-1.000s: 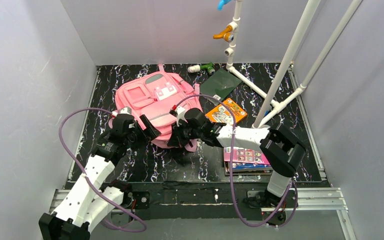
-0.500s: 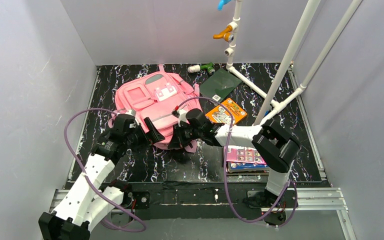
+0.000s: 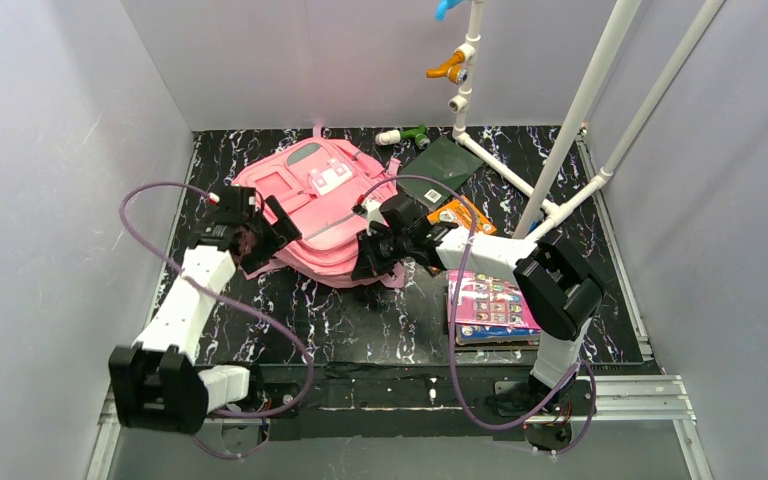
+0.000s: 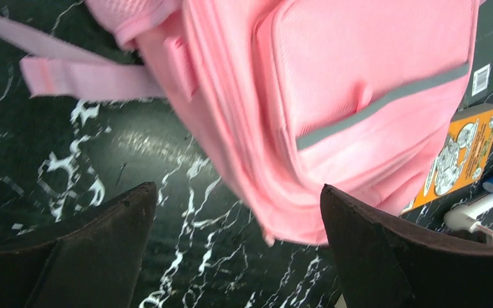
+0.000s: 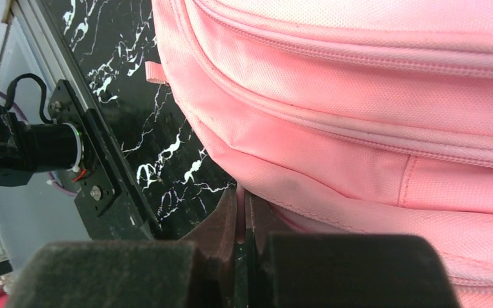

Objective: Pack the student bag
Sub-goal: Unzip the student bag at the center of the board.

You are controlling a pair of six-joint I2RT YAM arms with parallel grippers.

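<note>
My student bag (image 3: 305,215) looks soft, floppy and light, best held by seams. My right gripper (image 5: 241,215) is pinched on its pink edge, and my left gripper (image 4: 237,192) is spread empty beside it.

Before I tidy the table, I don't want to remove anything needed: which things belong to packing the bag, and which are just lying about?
Job: student bag, right claw pinching its near edge; likely to pack: orange booklet, dark green book, pink picture book.
Lying about: white pipe frame, green-and-white fitting.

student bag (image 3: 325,225): bright pink, grey stripe | table (image 3: 360,322): black, white veins
</note>
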